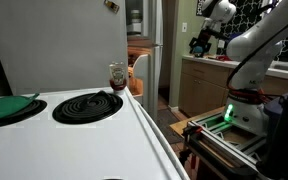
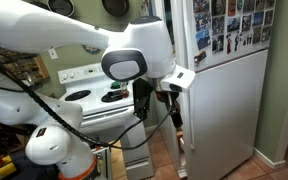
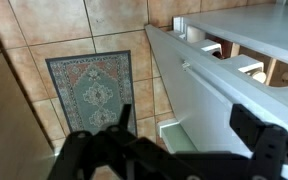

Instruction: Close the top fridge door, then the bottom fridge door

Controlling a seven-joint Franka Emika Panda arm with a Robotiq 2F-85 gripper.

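In an exterior view the top fridge door (image 2: 236,25), covered in photos and magnets, stands above the plain white bottom fridge door (image 2: 229,115); both look swung out from the cabinet. My gripper (image 2: 170,98) hangs at their free edge, well below the seam between them. In the wrist view the gripper (image 3: 189,118) is open and empty, with its dark fingers near a white outer door panel (image 3: 219,105). I cannot tell for certain which door this panel belongs to. In an exterior view the gripper (image 1: 198,42) is at the fridge's open front (image 1: 152,40).
The fridge's wide grey side wall (image 1: 64,45) stands beside a white stove (image 1: 84,125) with coil burners. A patterned rug (image 3: 94,90) lies on the tiled floor below the gripper. A wooden counter cabinet (image 1: 199,85) is behind the arm, and the robot base (image 1: 246,110) is at the right.
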